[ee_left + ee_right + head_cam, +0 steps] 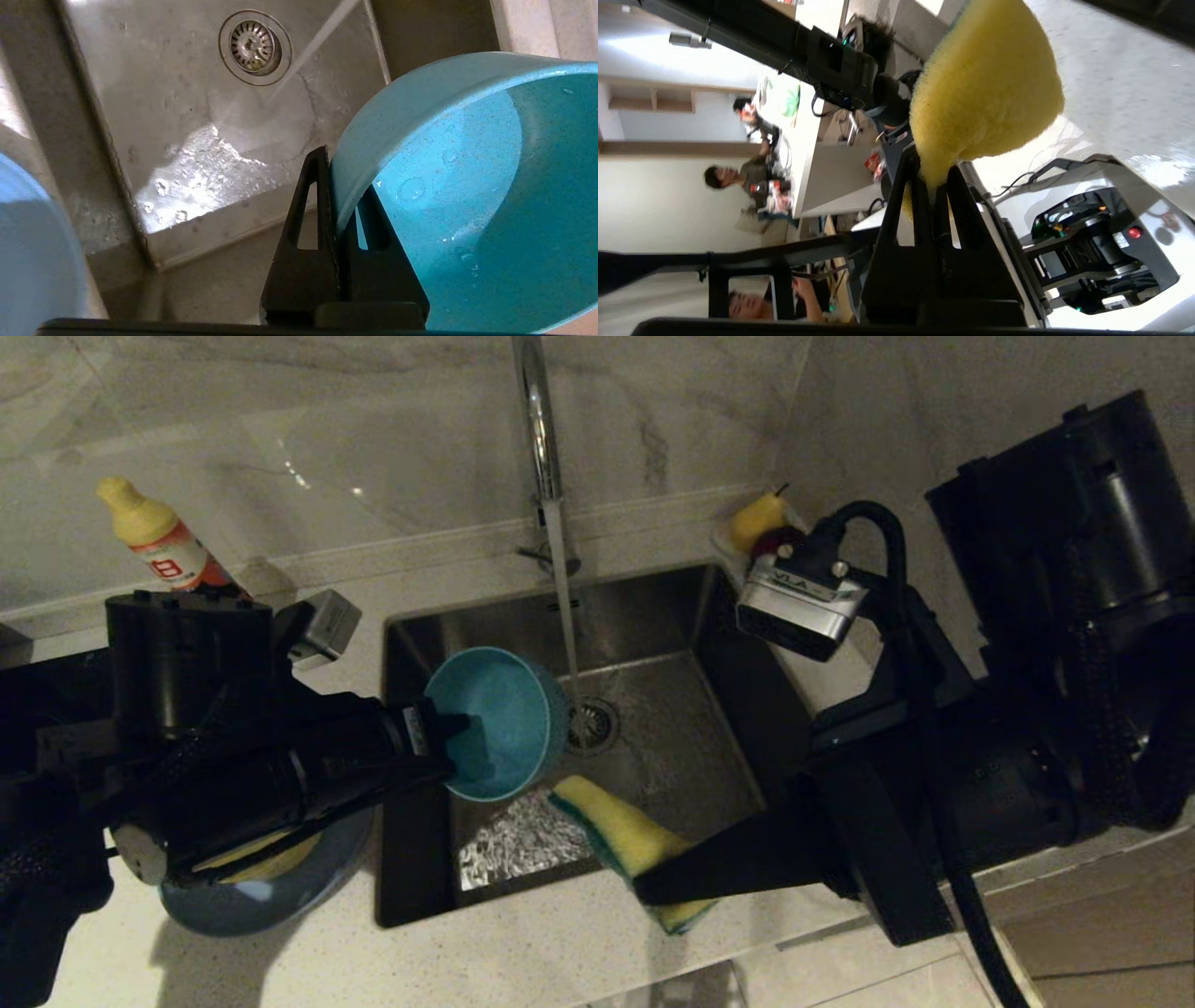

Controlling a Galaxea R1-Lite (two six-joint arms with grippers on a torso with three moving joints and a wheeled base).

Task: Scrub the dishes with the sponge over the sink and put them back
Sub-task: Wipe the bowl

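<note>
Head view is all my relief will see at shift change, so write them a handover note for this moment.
Left gripper: shut on the teal bowl, held tilted over the sink; tap running.
Right gripper: shut on the sponge, at the sink's near edge, apart from the bowl.
Plate, yellow bowl in it: on the counter, left.
Left to do: scrub, return dishes.

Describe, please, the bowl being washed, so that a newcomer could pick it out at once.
Start at the steel sink under the running tap. Over its left side, the left gripper holds a teal-blue bowl by the rim, tilted on its side beside the water stream. The other dishes, a yellow bowl on a blue-grey plate, sit on the counter.
</note>
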